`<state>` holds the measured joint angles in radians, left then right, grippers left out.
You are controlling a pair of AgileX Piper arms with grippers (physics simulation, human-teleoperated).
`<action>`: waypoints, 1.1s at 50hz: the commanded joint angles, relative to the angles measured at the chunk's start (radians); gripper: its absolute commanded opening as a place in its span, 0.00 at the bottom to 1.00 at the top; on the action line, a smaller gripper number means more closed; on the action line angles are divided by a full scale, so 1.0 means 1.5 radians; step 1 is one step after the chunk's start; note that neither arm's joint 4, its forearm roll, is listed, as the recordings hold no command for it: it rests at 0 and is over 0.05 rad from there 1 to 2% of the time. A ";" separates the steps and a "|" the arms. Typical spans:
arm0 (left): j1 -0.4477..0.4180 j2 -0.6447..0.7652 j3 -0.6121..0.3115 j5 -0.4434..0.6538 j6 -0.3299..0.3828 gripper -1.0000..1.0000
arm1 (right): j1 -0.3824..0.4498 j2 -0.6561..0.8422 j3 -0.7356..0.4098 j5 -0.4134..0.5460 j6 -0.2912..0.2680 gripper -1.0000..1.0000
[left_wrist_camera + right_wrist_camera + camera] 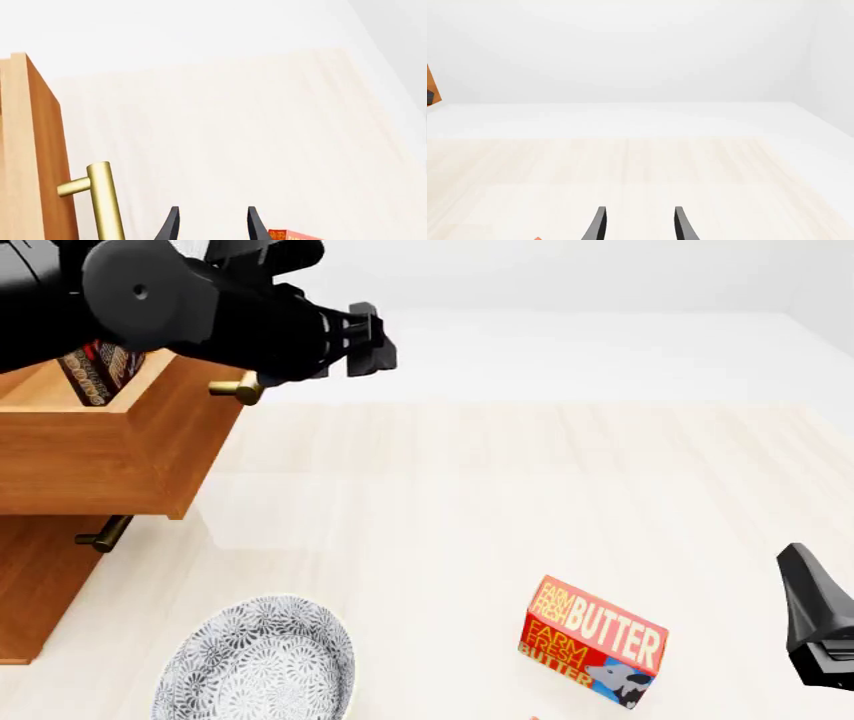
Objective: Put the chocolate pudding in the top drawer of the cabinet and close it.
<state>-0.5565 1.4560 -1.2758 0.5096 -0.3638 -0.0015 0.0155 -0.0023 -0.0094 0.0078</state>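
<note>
Chocolate pudding lies inside open top drawer; both arms' jaws released.

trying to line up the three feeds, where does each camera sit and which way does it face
Front: fixed above and behind the arms, looking forward and down at the table; shows the open top drawer with the pudding inside, plate, butter, left arm and right gripper.
Left wrist: behind the left gripper, facing along its fingers; drawer front and handle beside them.
Right wrist: behind the right gripper's open fingers, facing the bare table and wall.
Shared: handle, butter in front and left wrist.
</note>
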 commanded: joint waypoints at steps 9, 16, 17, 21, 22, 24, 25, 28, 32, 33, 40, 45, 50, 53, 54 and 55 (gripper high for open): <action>0.014 0.005 0.021 -0.022 -0.016 1.00 | 0.000 0.000 0.000 0.000 0.000 1.00; 0.027 0.002 0.033 -0.030 -0.015 1.00 | 0.000 0.000 0.000 0.000 0.000 1.00; 0.028 0.001 0.035 -0.030 -0.016 1.00 | 0.000 0.000 0.000 0.000 0.000 1.00; 0.031 0.001 0.035 -0.031 -0.013 1.00 | 0.000 0.000 0.000 0.000 0.000 1.00; 0.034 0.002 0.036 -0.032 -0.013 1.00 | 0.000 0.000 0.000 0.000 0.000 1.00; 0.035 0.002 0.039 -0.034 -0.013 1.00 | 0.000 0.000 0.000 0.000 0.000 1.00; 0.035 0.002 0.039 -0.034 -0.013 1.00 | 0.000 0.000 0.000 0.000 0.000 1.00; 0.039 0.004 0.043 -0.039 -0.014 1.00 | 0.000 0.000 0.000 0.000 0.000 1.00; 0.043 0.007 0.048 -0.043 -0.012 1.00 | 0.000 0.000 0.000 0.000 0.000 1.00; 0.045 0.008 0.048 -0.043 -0.013 1.00 | 0.000 0.000 0.000 0.000 0.000 1.00; 0.056 0.009 0.057 -0.049 -0.009 1.00 | 0.000 0.000 0.000 0.000 0.000 1.00; 0.065 0.007 0.057 -0.048 -0.006 1.00 | 0.000 0.000 0.000 0.000 0.000 1.00; 0.069 0.007 0.060 -0.051 -0.004 1.00 | 0.000 0.000 0.000 0.000 0.000 1.00; 0.075 0.008 0.063 -0.053 0.000 1.00 | 0.000 0.000 0.000 0.000 0.000 1.00; 0.078 0.009 0.065 -0.056 0.000 1.00 | 0.000 0.000 0.000 0.000 0.000 1.00; 0.080 0.009 0.067 -0.058 0.001 1.00 | 0.000 0.000 0.000 0.000 0.000 1.00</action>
<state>-0.4697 1.4389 -1.2051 0.4323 -0.3625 -0.0015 0.0154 -0.0023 -0.0094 0.0078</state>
